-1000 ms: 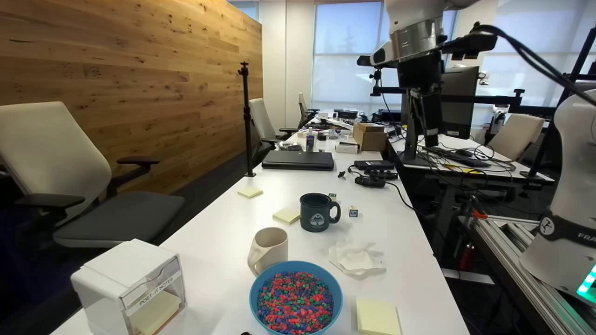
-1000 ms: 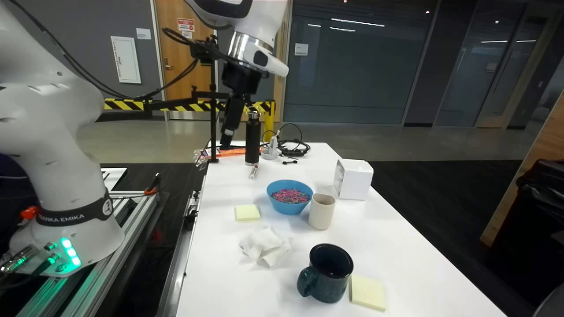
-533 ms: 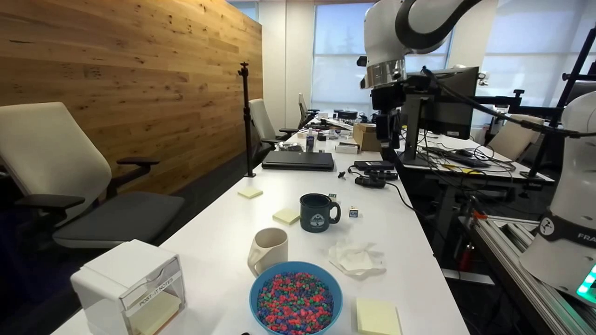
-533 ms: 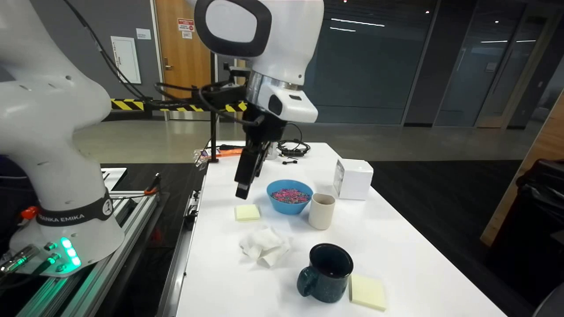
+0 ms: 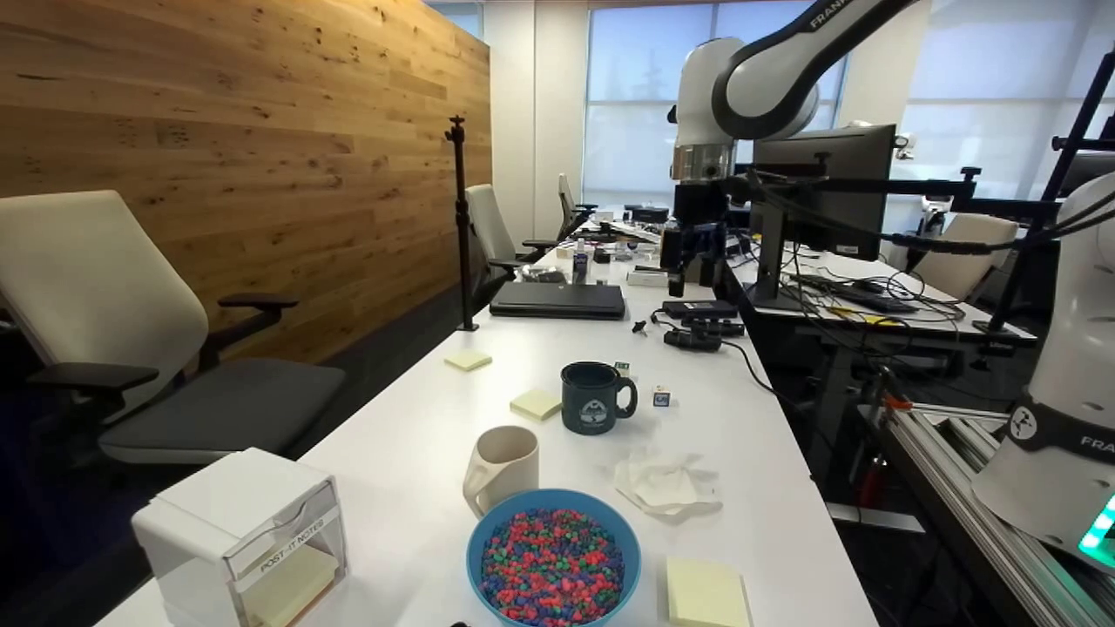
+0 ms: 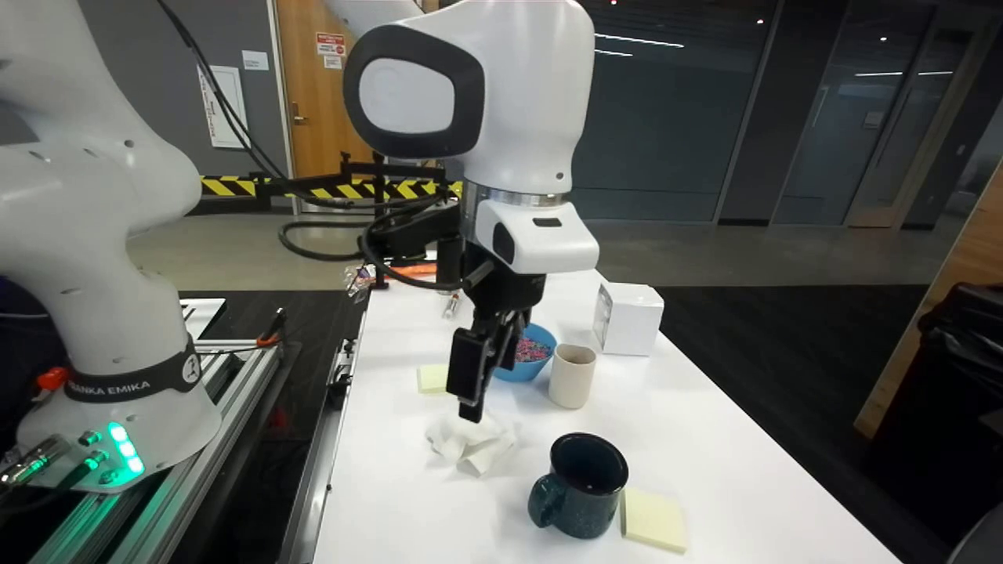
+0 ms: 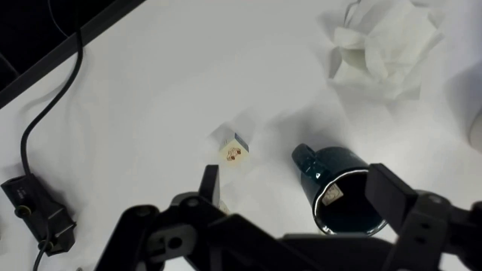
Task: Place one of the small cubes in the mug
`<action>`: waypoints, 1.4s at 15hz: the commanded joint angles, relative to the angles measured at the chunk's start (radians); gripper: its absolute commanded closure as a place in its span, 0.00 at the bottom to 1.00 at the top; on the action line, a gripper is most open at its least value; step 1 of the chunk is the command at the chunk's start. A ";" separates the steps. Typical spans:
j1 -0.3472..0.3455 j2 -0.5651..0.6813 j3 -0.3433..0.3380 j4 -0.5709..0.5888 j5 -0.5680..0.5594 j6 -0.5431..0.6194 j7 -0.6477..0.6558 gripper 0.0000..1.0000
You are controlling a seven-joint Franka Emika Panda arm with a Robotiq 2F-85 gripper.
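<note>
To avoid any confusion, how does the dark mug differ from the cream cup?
Colour: the dark mug is deep teal, the cream cup pale. Marking: the mug bears a white logo; the cup shows none. Place: the mug stands near a sticky-note pad, the cup beside the blue bowl. Both stand upright.

White arm (image 6: 521,117) — silver wrist band (image 6: 521,196), black cables (image 5: 949,247), green lights (image 6: 126,448), black gripper (image 7: 297,188)

Cream cup (image 5: 512,475) just beside blue bowl (image 5: 557,499) of coloured bits (image 5: 556,568); crumpled paper (image 5: 667,483) nearby.
</note>
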 commanded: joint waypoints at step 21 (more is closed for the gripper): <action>0.025 0.383 -0.063 0.043 -0.160 0.422 0.155 0.00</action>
